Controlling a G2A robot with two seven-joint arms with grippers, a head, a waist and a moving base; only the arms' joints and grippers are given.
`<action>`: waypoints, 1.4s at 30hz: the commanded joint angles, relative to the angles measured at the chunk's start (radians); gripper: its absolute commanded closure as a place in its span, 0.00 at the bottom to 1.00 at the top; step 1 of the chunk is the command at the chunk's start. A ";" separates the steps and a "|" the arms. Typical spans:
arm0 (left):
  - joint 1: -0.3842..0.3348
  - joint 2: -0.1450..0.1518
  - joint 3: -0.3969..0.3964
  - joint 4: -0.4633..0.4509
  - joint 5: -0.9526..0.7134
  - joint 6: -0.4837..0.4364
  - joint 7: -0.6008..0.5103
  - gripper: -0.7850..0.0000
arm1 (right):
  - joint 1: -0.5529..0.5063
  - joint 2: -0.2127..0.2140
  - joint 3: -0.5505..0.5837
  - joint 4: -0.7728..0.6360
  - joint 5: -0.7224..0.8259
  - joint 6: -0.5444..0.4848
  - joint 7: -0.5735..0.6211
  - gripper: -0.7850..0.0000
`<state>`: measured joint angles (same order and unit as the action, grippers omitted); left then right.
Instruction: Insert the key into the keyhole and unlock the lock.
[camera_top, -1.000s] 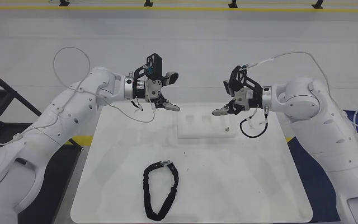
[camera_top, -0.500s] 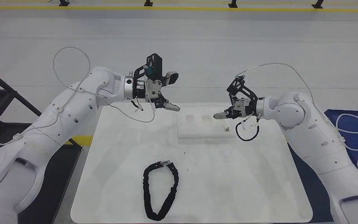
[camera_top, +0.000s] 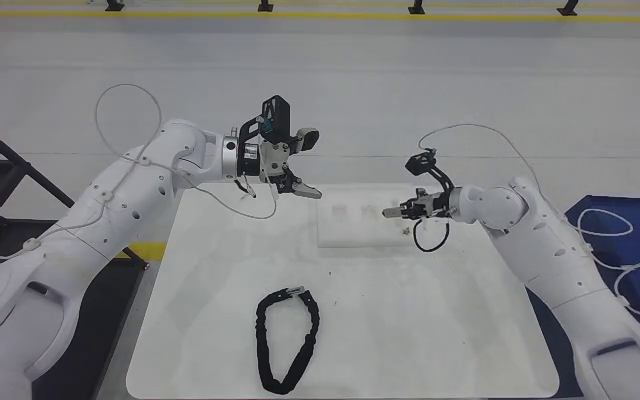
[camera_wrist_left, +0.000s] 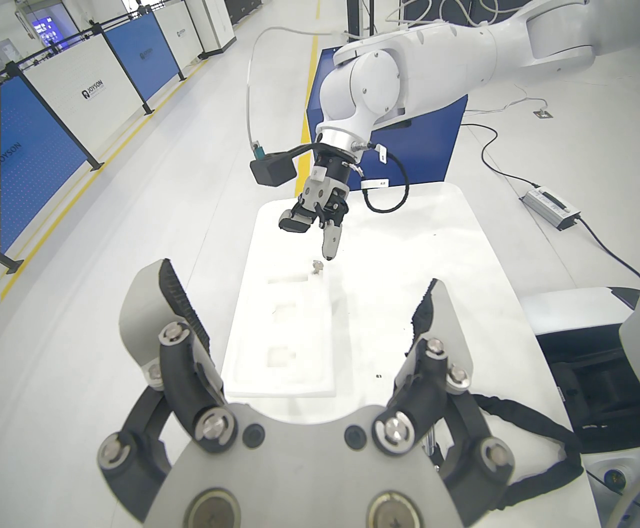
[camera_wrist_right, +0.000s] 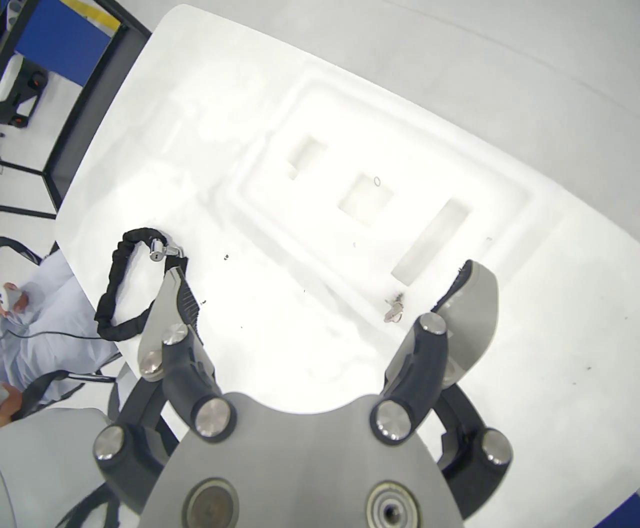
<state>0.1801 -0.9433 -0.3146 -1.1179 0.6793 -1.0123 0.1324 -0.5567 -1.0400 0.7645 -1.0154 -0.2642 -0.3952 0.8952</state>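
On the white table (camera_top: 450, 320), both grippers hung open and empty while the key lay loose.
The table carried a white foam tray (camera_top: 350, 232) with three recesses at its far middle, and well apart on the near side lay the lock (camera_top: 288, 340), a black sleeved chain loop with its silver lock body at the far end. The left gripper (camera_top: 300, 190) hovered with fingers spread above the far left edge, beside the tray's left end. The right gripper (camera_top: 395, 211) stood with fingers parted over the tray's right end. The key (camera_wrist_right: 393, 311) lay flat on the tray just beside the long recess, under that gripper, apparently untouched.
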 joint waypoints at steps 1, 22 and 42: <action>0.000 0.000 0.000 0.000 0.000 0.000 0.000 0.00 | 0.006 -0.010 -0.013 0.021 0.011 0.031 0.010 0.00; 0.000 0.000 0.000 0.000 0.000 0.000 0.000 0.00 | 0.032 -0.066 -0.063 0.137 0.080 0.217 0.064 0.00; 0.000 0.000 0.000 0.000 0.000 0.000 0.000 0.00 | 0.011 -0.080 -0.087 0.060 -0.035 0.447 0.041 0.00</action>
<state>0.1800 -0.9433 -0.3146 -1.1179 0.6793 -1.0123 0.1324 -0.5450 -1.1170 0.6789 -0.9553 -0.2984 0.0314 0.9366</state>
